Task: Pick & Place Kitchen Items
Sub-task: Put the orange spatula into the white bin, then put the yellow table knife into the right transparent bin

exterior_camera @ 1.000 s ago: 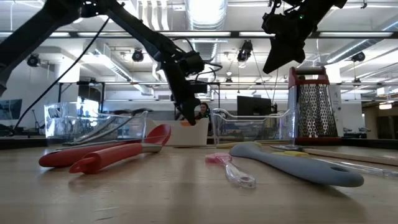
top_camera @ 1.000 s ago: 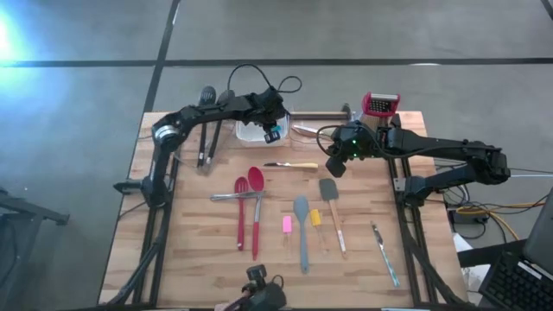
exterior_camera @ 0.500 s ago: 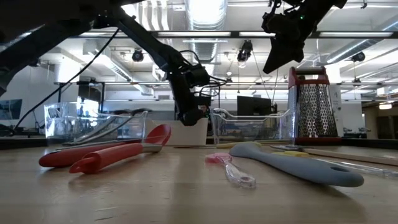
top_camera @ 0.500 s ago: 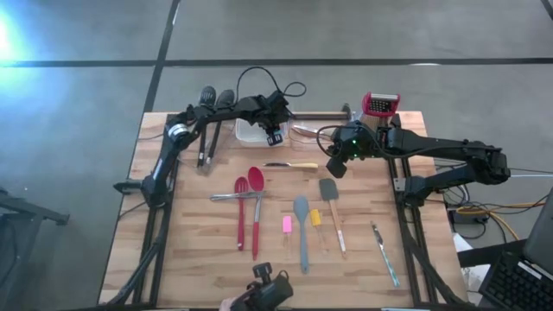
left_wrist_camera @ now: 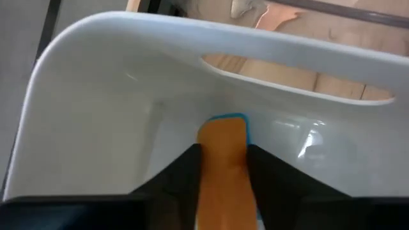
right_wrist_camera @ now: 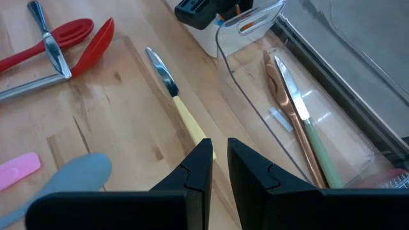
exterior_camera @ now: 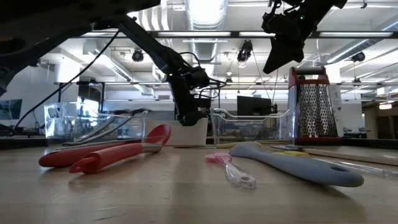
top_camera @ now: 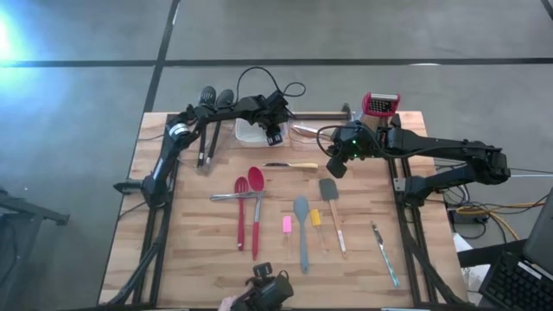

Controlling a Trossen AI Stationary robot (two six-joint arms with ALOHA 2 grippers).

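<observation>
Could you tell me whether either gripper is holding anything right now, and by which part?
The left gripper, inside the white tray, has an orange block between its fingers; whether they grip it cannot be told. The right gripper holds nothing.

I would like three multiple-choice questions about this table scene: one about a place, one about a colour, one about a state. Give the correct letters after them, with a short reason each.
1. Where is the left gripper?
A. over the white tray
B. above the pink block
C. beside the grater

2. What colour is the block between the left gripper's fingers?
A. green
B. orange
C. purple

3. How does the grater stand?
A. upside down
B. flat on its side
C. upright

Answers:
1 A, the high view shows it at the tray.
2 B, the left wrist view shows an orange block over the tray floor.
3 C, the low view shows it standing, red top up.
</observation>
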